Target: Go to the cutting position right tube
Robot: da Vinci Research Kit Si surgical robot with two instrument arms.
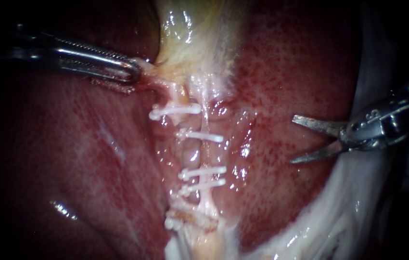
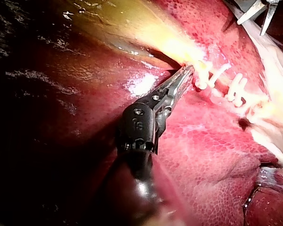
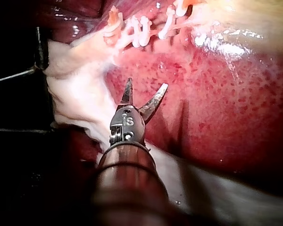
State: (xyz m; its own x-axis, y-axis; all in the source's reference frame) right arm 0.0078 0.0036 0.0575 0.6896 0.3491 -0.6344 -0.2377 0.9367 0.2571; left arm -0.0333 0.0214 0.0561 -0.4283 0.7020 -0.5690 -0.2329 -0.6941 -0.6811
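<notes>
left instrument point(image 1: 134, 72) jaws clamped on gallbladder point(image 1: 190, 43) edge, right instrument point(image 1: 292, 139) blades apart, gripping nothing, over liver point(image 1: 281, 72), right tube point(image 1: 208, 154) mid-view under white clips point(image 1: 203, 172), well apart from blades

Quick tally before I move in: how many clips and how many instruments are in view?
White clips: 5 (lowest partly hidden)
Instruments: 2 (left instrument shut on pale tissue; right instrument open)
Total: 7
</notes>
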